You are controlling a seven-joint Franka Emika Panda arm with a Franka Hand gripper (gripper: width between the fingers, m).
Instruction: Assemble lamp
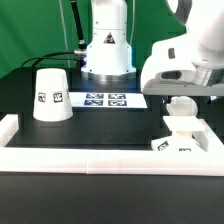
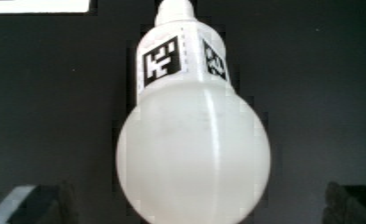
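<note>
The bulb fills the wrist view: a white round body with a narrow stem that carries black square tags. My gripper is open, one dark finger on each side of the bulb's round end, clear of it. In the exterior view the gripper hangs low at the right, over a white part that I take for the bulb. The tagged base block lies just in front of it by the rail. The conical shade stands mouth down at the left.
The marker board lies in the middle in front of the arm's mount. A long white border rail runs along the front and up the exterior view's left side.
</note>
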